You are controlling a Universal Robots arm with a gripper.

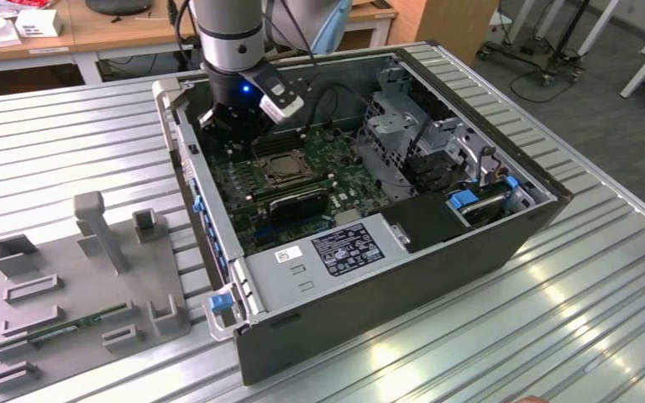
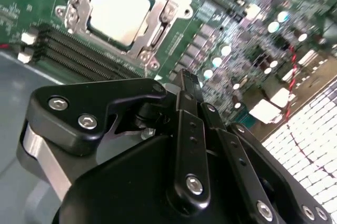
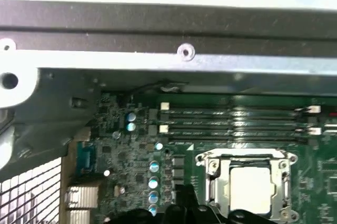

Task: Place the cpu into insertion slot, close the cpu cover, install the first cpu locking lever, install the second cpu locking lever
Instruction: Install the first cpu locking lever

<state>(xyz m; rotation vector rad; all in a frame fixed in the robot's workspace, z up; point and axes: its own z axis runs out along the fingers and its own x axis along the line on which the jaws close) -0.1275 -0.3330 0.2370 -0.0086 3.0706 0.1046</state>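
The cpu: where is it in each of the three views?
Exterior view: the cpu lies on the motherboard, inside the case.
Second wrist view: the cpu is the pale square framed by the cpu cover.
First wrist view: the cpu is the same pale square.
Shared landmark: the black memory slots beside it.

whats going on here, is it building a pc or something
A single robot arm is working inside an open computer case. Its gripper hangs just above the green motherboard, off to one side of the insertion slot and not touching it. The cpu already sits in that slot, and the cpu cover lies flat around it. Whether the locking levers are latched can't be told.
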